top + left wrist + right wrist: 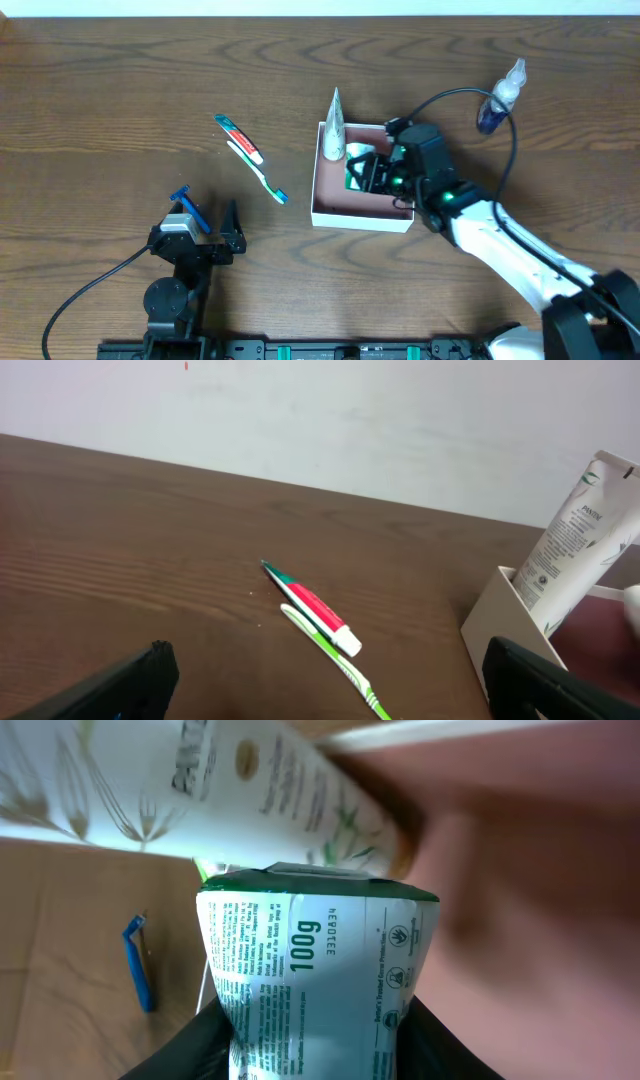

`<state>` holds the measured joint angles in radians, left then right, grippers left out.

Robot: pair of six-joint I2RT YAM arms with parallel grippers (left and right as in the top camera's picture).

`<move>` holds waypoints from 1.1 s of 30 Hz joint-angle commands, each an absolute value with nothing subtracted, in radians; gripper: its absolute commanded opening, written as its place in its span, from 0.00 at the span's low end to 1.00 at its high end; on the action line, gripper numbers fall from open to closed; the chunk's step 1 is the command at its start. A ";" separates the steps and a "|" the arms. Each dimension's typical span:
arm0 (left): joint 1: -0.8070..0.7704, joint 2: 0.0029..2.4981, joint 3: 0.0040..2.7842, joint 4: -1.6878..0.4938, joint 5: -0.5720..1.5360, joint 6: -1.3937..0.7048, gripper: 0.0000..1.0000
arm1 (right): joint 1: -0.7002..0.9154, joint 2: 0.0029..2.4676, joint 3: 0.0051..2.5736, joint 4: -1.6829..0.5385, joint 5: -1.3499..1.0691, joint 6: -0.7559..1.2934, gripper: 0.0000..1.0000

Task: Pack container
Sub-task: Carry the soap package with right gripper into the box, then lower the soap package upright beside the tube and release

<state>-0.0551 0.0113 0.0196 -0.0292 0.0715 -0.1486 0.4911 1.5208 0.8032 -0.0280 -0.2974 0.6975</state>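
Our right end effector (378,172) grips a green and white pack (310,980) high over the container's floor, at 3 o'clock from the toothbrush (258,170), so we think it can lie flat beside the tube (333,125) leaning at 11 o'clock. Our left end effector (208,222) is wide open.

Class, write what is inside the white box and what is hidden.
A white tube leans in a corner of the container; the right gripper holds a green-and-white packet inside. The floor beneath them is covered.
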 commanded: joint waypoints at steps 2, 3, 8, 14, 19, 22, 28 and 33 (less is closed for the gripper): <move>-0.057 0.011 0.004 -0.065 0.083 -0.131 0.98 | 0.533 1.563 0.823 0.009 -0.295 0.741 0.38; -0.057 0.011 0.004 -0.065 0.083 -0.131 0.98 | 0.542 1.572 0.823 0.019 -0.295 0.746 0.38; -0.057 0.011 0.004 -0.065 0.083 -0.131 0.98 | 0.560 1.602 0.823 0.044 -0.284 0.775 0.38; -0.057 0.011 0.004 -0.065 0.083 -0.131 0.98 | 0.562 1.616 0.823 0.045 -0.258 0.810 0.38; -0.057 0.011 0.004 -0.065 0.083 -0.131 0.98 | 0.567 1.618 0.823 0.046 -0.231 0.834 0.38; -0.057 0.011 0.004 -0.065 0.083 -0.131 0.98 | 0.572 1.618 0.823 0.049 -0.224 0.834 0.38; -0.057 0.011 0.004 -0.065 0.083 -0.131 0.98 | 0.589 1.623 0.823 0.050 -0.208 0.841 0.39; -0.057 0.011 0.004 -0.065 0.083 -0.131 0.98 | 0.593 1.623 0.823 0.064 -0.205 0.841 0.39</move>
